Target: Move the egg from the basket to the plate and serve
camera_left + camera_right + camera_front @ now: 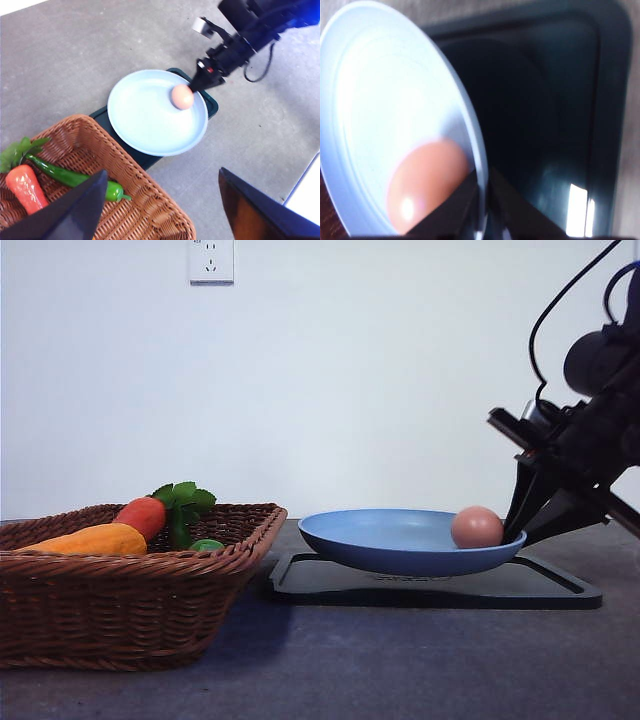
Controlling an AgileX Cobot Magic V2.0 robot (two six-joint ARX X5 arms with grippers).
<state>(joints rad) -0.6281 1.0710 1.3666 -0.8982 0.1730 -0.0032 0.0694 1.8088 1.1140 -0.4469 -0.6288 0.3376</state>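
The right gripper (512,530) pinched the rim of the round light-blue plate (385,530), which carried the brownish-pink egg (477,527) just above the black tray (560,590); serving came next, level. The left gripper's (162,207) fingers stood apart, empty.

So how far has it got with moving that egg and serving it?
The small brownish-pink egg already lies in the round light-blue plate, out of the brown wicker basket. The right gripper is clamped on the plate's rim, the plate raised above the black tray. Serving remains. The left gripper is open.
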